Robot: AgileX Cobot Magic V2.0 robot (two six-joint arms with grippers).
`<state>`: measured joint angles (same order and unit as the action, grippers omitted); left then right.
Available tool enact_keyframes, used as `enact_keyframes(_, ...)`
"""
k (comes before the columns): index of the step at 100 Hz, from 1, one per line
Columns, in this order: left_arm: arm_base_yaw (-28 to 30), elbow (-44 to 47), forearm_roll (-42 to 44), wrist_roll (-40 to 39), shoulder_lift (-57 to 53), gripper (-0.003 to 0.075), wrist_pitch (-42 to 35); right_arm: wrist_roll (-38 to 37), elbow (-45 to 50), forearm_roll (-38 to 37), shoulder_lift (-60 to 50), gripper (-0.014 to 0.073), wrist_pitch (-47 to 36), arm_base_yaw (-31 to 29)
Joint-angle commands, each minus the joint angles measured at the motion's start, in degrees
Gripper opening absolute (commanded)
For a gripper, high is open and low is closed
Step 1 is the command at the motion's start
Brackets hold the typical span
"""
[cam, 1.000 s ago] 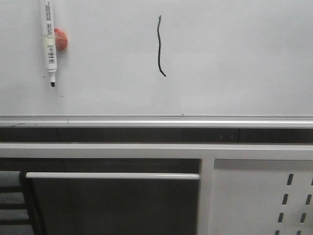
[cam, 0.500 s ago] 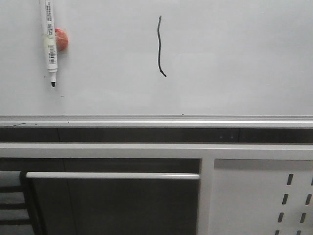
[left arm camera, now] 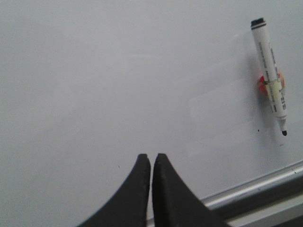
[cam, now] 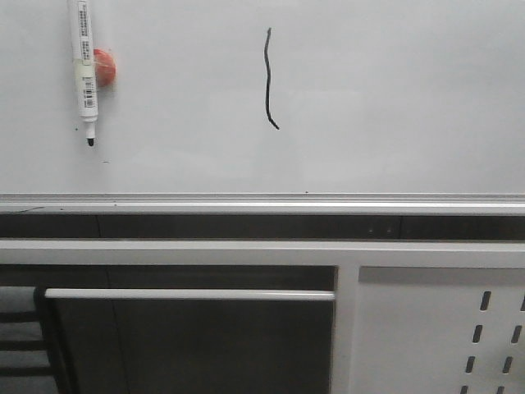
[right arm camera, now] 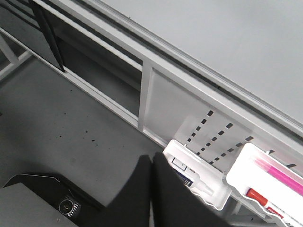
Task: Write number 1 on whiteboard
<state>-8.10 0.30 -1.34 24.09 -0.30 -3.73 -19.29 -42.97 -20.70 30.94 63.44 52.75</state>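
The whiteboard (cam: 394,98) fills the upper half of the front view, its silver edge strip along the bottom. On it stands the number 1 (cam: 268,78), a thin wavy black stroke with a small hook at its foot. A white marker (cam: 84,74) lies uncapped on the board at upper left, tip toward the edge strip, beside a small red-orange object (cam: 105,67). My left gripper (left arm camera: 151,158) is shut and empty over bare board, well apart from the marker (left arm camera: 272,78). My right gripper (right arm camera: 151,161) is shut and empty, off the board, above the grey floor.
Below the board runs a white frame with a perforated metal panel (cam: 484,336) at lower right. In the right wrist view, white trays (right arm camera: 201,182) hang on that panel, one holding a pink marker (right arm camera: 277,177). A dark base (right arm camera: 42,194) lies on the floor.
The marker and the red-orange object have shifted very slightly in the front view; the stroke is unchanged.
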Motion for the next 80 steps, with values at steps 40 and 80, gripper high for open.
enact_keyframes(40,0.8,1.2,-17.8,-0.2,-1.6,-0.0018,9.8,0.0,-1.8,-1.7,0.3,-0.0053,-1.6,-0.3)
enact_keyframes(80,0.8,1.2,-11.1,-0.9,-1.6,-0.0018,20.8,0.0,-1.8,-1.7,0.3,-0.0053,-1.6,-0.3)
